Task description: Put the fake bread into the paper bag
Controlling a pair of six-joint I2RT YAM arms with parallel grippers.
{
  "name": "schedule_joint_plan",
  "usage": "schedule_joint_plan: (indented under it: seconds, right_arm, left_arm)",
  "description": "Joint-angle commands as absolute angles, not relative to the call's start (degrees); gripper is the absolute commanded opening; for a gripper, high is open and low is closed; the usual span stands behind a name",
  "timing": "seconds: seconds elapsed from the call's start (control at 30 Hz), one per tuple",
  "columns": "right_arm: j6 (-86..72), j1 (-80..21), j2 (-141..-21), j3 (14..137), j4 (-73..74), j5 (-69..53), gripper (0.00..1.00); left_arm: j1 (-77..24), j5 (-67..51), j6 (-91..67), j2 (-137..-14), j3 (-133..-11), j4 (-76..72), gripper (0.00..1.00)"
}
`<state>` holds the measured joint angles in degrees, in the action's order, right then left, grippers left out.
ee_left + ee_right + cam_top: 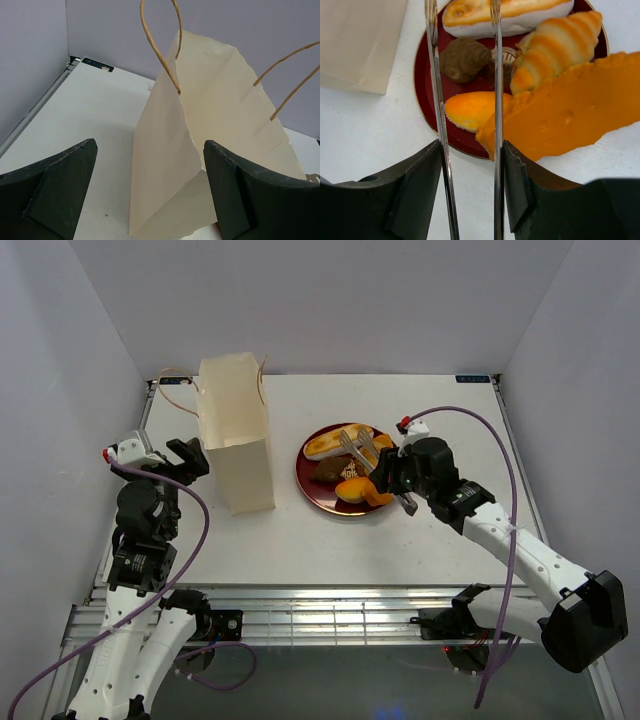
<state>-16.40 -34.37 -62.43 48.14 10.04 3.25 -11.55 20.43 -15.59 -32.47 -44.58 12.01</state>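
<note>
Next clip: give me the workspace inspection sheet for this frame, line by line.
Surface: white table, no spills seen.
Job's things: paper bag upright, mouth open, left of the plate; fake bread all on the dark red plate, with the orange slab overhanging its rim.
Clutter: nothing seen.
Hands: left hand open beside the bag; right hand part open with silver tongs between its fingers, over the plate.
Cables: a purple cable loops along each arm, clear of the items.
Surroundings: plain walls on three sides.

White tabletop (400, 550) between plain pale grey walls (320, 300), under even light.
</note>
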Motion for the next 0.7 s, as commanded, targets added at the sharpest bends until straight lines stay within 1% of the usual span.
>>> schedule_joint_plan:
  seconds: [0.0,0.13,0.47,0.67]
  right_arm:
    - [-19.25,-32.17,-64.15,47.2,7.47,0.62,0.57]
    - [-19.51,-31.12,-66.0,46.67,7.29,-1.41,0.59]
    - [-19.51,-30.15,-70.31,43.77,3.61,-2.11,0.59]
    - [-19.34,-30.06,-73.65,44.47,1.59,-4.3,0.59]
  left_arm:
    - [-11.87,19.25,-16.08,-32.43,-44.56,12.13,0.98]
    - [-11.78,18.9,-16.35,-32.43,-44.56,12.04,0.98]
    - [-11.87,18.28,-16.35,-32.17,-44.65,12.22,0.98]
    - [-11.78,18.02,-16.44,-32.17,-44.65,12.13,0.98]
